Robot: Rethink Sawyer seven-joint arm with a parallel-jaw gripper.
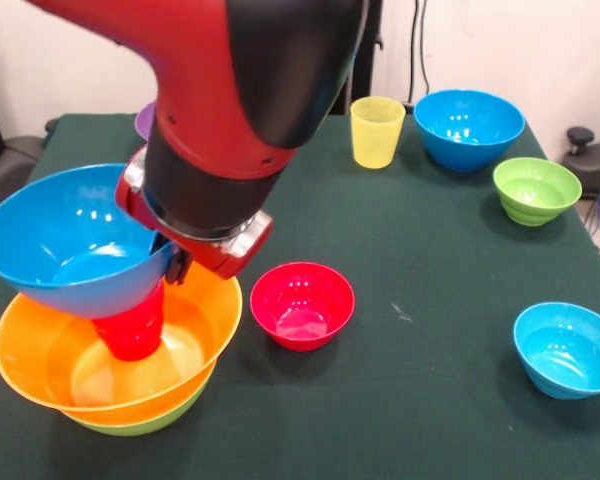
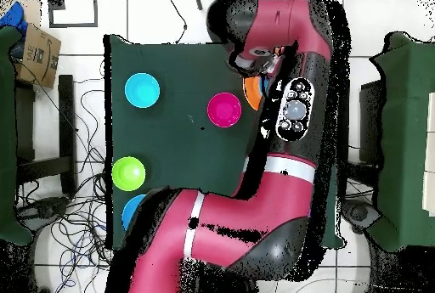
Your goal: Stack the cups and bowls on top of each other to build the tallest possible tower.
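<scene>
Nearest, the tower [image 1: 120, 350] (orange bowl [image 1: 40, 365] over lime-green bowl [image 1: 140, 420], red cup [image 1: 130, 330] inside) sits beside a small red bowl [image 1: 302, 305]. A blue bowl [image 1: 70, 245] hangs tilted over the cup, seemingly pinched by the gripper [image 1: 175, 265] under the bulky arm [image 1: 230, 90], which hides the purple bowl [image 1: 145, 120].

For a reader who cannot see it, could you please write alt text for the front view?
The red and black arm holds a blue bowl tilted over a red cup inside stacked orange and lime-green bowls. Other bowls and a yellow cup dot the green table.
</scene>
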